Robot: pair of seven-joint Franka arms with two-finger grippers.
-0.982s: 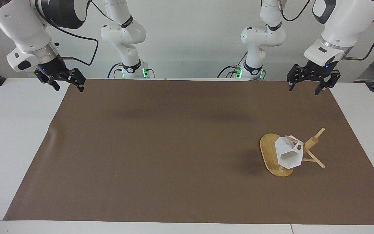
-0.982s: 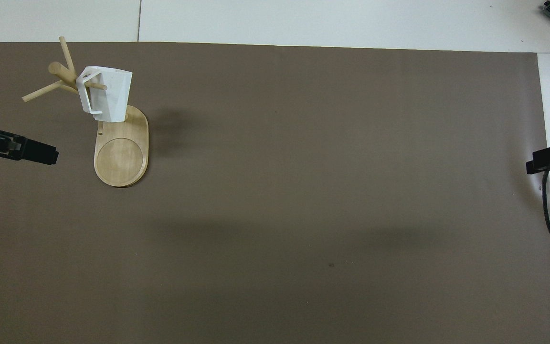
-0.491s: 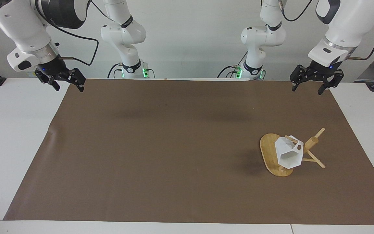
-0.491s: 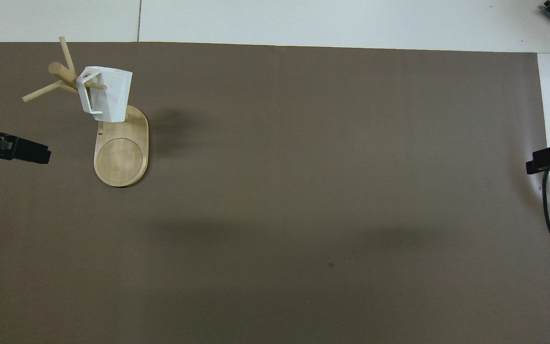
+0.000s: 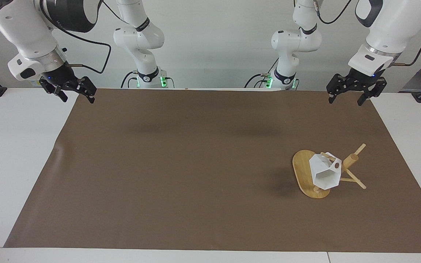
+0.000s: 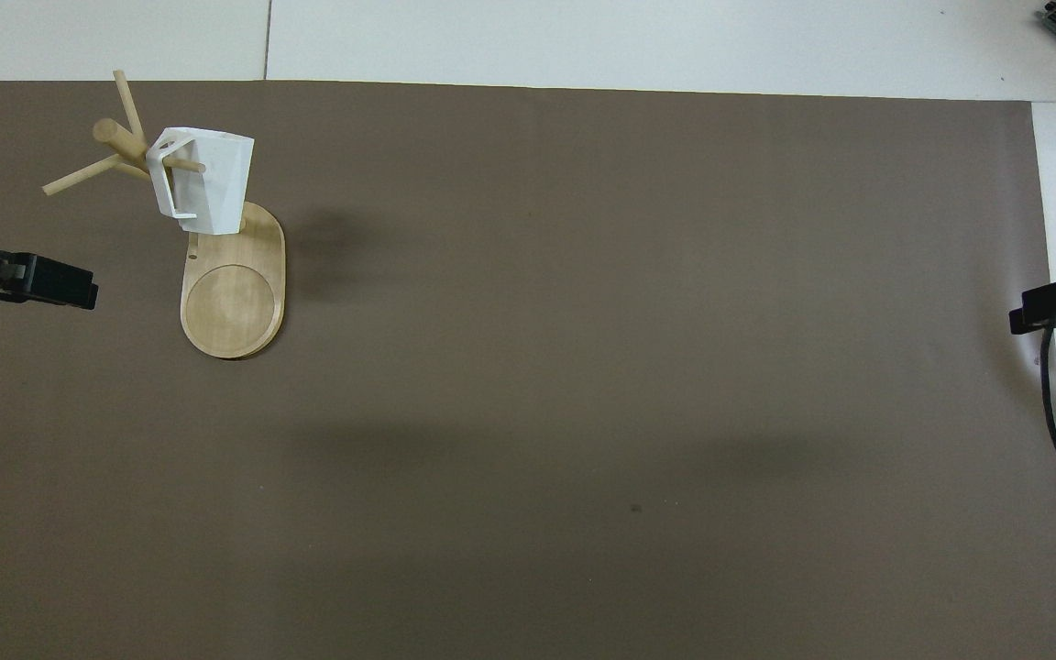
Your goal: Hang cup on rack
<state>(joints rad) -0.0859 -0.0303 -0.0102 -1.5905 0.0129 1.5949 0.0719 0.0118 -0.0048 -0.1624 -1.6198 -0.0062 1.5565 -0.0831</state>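
Hanging above the brown mat's side edges, the left gripper [image 5: 348,98] and right gripper [image 5: 78,97] both show fingers spread wide, empty. Farther out, toward the left arm's end, the cup [image 5: 325,173] hangs on the rack [image 5: 302,170].

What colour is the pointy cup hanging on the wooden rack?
White. The faceted plastic cup shows best in the overhead view, against the light bamboo rack.

Left gripper [image 5: 345,96] raised at the left arm's end, pointing down, fingers [image 5: 361,98] spread apart and empty. Right gripper [image 5: 77,97] raised at the right arm's end, pointing down, fingers [image 5: 90,95] likewise parted, holding nothing.
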